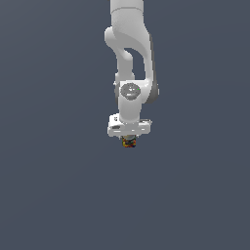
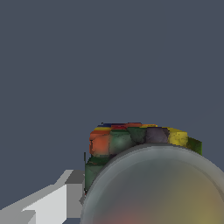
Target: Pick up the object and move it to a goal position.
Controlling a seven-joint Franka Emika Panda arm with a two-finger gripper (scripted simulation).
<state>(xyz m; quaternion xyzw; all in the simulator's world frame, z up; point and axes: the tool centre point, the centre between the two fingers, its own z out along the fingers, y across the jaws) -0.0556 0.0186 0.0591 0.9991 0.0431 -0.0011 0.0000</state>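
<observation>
The object (image 1: 128, 142) is a small jar-like cylinder speckled red, yellow, orange and green. It sits tucked right under the white hand of my gripper (image 1: 128, 138), between the fingers. In the wrist view the object (image 2: 131, 140) is very close, and its pale rounded top fills the lower part of the picture. One white and grey finger (image 2: 65, 199) lies against its side; the other finger is hidden. The gripper looks shut on the object. The exterior view does not show how high the object is above the floor.
The white arm (image 1: 131, 58) comes down from the top of the exterior view. All around is a plain dark grey-blue surface with no other objects, and no goal marker shows.
</observation>
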